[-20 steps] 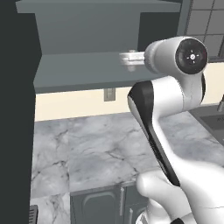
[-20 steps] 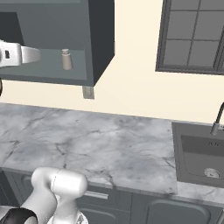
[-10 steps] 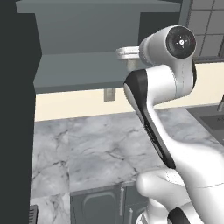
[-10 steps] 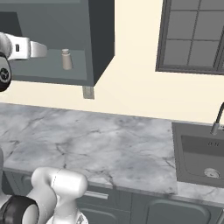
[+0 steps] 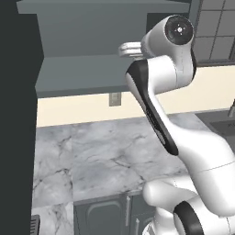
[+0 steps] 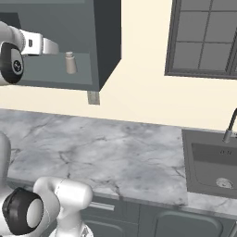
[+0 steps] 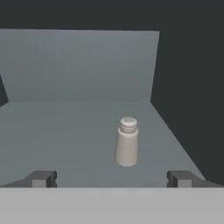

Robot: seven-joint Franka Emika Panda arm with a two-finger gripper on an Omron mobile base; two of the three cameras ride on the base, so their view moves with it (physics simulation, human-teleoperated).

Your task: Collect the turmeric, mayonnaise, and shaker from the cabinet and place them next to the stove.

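shaker [image 7: 127,143]: stood upright on the grey shelf [image 7: 78,131] inside the cabinet [image 6: 104,41], toward the shelf's right side, near the dark side wall but apart from it; also seen in the right base view [image 6: 70,63], well back from the shelf's front lip.
shaker axis: long axis vertical; ribbed rounded cap on top, wider body at the base, no tilt seen.
shaker facing: cylinder is round, so no front can be told; cap is pointed up at the cabinet ceiling.
gripper [image 7: 111,178]: spread wide, nothing held; the two dark fingertips [image 7: 41,178] are seen at either side of the hand view's bottom, with the shaker ahead of them and a little right of centre, not touched.
gripper pose: held above the shelf, tilted somewhat downward and aimed into the cabinet opening; in the right base view the white hand [image 6: 39,45] is seen just left of the shaker, short of it.
why so held: judged as a reach lined up for a side grasp, jaws wide so the slim body can be taken between them.
why shaker stands so: stored upright like a shelf item; body is offered side-on to a somewhat downward approach.
step: judged as approach to the shaker, grasp not yet made.
bench [image 6: 106,152]: grey marble top below the cabinet.
risk: shaker is slim and light, so it could be tipped by an off-centre fingertip.
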